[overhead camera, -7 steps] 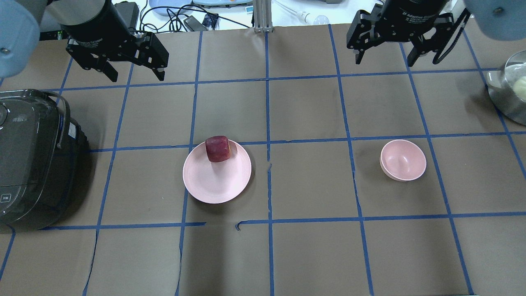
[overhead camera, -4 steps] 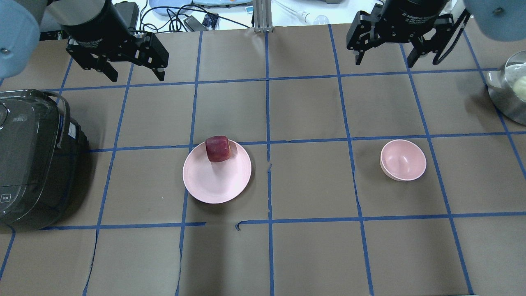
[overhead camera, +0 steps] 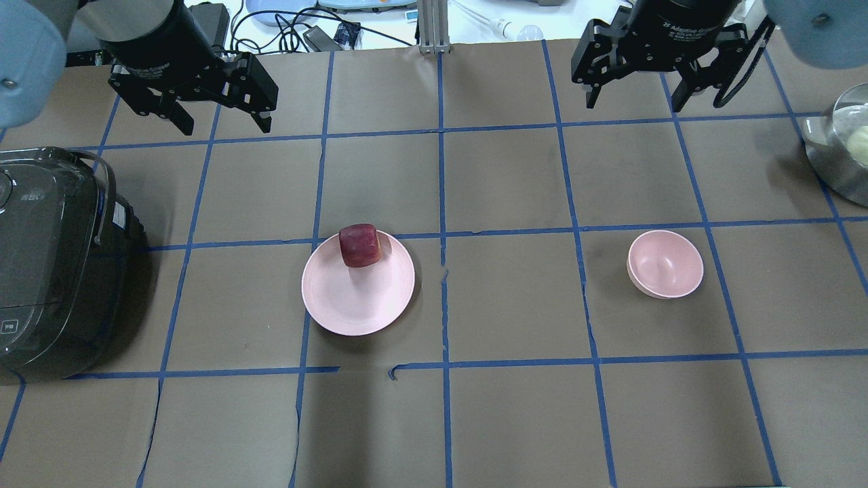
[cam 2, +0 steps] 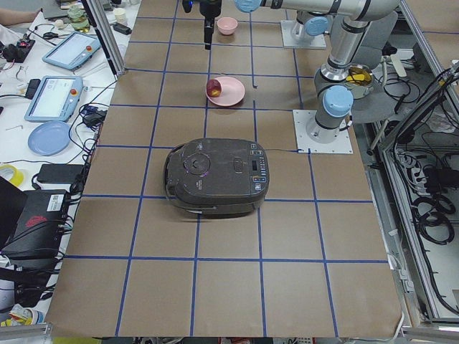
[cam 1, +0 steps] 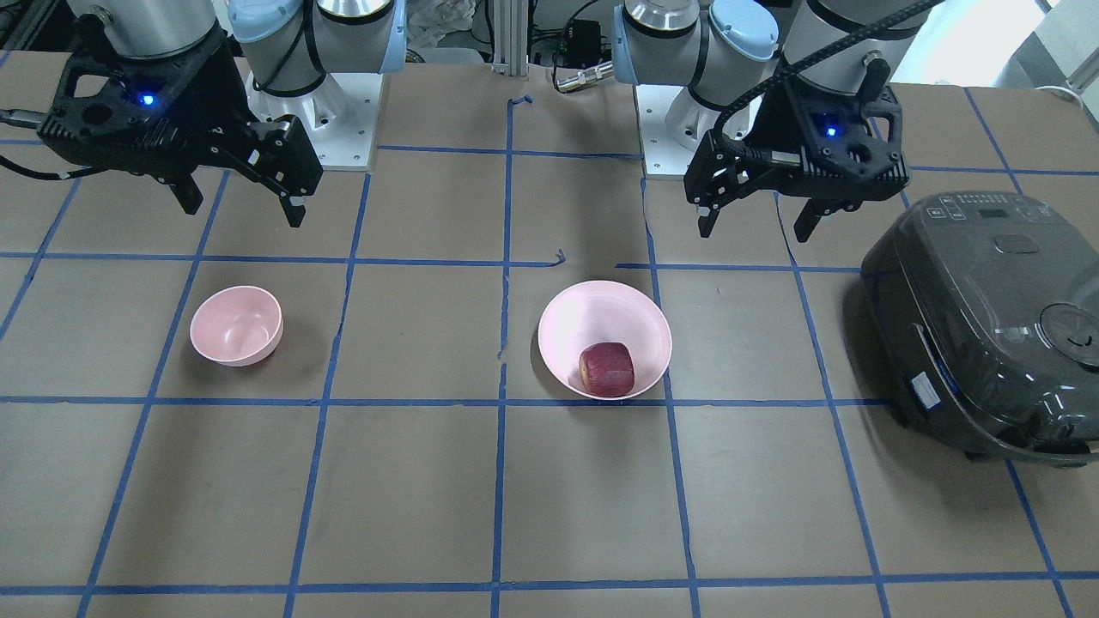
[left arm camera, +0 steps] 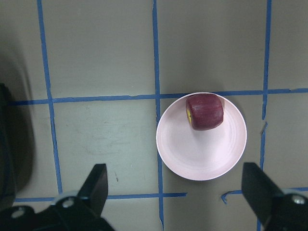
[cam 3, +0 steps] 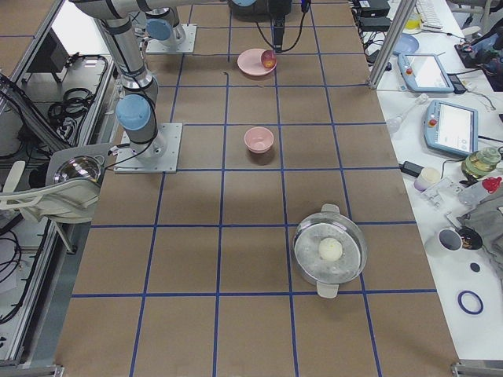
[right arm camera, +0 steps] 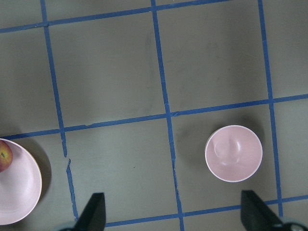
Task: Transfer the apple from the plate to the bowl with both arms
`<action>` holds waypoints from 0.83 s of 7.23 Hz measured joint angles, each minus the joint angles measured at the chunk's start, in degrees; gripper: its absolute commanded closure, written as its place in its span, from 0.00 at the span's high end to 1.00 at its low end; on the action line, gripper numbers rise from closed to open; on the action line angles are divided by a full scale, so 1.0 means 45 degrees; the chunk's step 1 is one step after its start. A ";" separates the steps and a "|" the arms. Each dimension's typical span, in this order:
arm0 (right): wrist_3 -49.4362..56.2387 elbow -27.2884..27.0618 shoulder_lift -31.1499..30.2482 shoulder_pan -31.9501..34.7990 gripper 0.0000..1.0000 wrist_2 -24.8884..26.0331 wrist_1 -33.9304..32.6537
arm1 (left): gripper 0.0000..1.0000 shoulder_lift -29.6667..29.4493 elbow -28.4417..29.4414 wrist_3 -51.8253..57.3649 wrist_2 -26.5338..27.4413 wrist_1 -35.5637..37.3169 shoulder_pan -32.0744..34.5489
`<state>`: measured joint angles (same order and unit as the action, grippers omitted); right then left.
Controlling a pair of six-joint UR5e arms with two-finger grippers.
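Our left gripper hangs high over the far side of the table with its fingers spread wide, holding nothing and touching nothing. From its wrist camera we look straight down between the two black fingertips onto the plate and the fruit. Our right gripper hangs just as high, its fingers equally wide apart and empty. Its wrist camera looks down on the bowl, with a sliver of the plate at the frame's left edge.

The dark red apple sits on the pale pink plate, right at the plate's far rim, with a yellowish patch at one end. The plate lies left of the table's middle. The small deep pink bowl stands well apart from it on the right, upright and with nothing in it. Bare table lies between plate and bowl.

At the far left a dark grey rice cooker sits with its lid down, near the plate but not touching it. At the far right stands a steel pot with a pale round lump inside.

The table is covered in brown paper marked into squares by blue tape. Beyond its far edge we see a white bench with cables and tablet-like handheld screens.
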<state>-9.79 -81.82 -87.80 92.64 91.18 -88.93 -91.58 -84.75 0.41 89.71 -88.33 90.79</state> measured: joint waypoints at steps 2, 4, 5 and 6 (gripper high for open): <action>0.0067 -0.0006 0.0000 0.0000 1.00 -0.0007 0.0026 | 1.00 0.0000 -0.0012 0.0006 -0.0011 0.0000 0.0000; 0.0151 -0.0016 0.0011 0.0000 1.00 -0.0013 0.0035 | 1.00 -0.0007 -0.0014 -0.0002 -0.0039 0.0000 0.0000; 0.0187 -0.0019 0.0017 -0.0002 1.00 -0.0026 0.0035 | 1.00 -0.0013 -0.0015 -0.0002 -0.0052 0.0000 0.0000; 0.0213 -0.0026 0.0030 -0.0027 1.00 -0.0043 0.0041 | 1.00 -0.0016 -0.0028 -0.0008 -0.0063 0.0000 0.0000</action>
<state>-8.83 -81.94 -87.67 92.52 90.99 -88.75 -91.65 -84.87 0.37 89.42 -88.33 90.79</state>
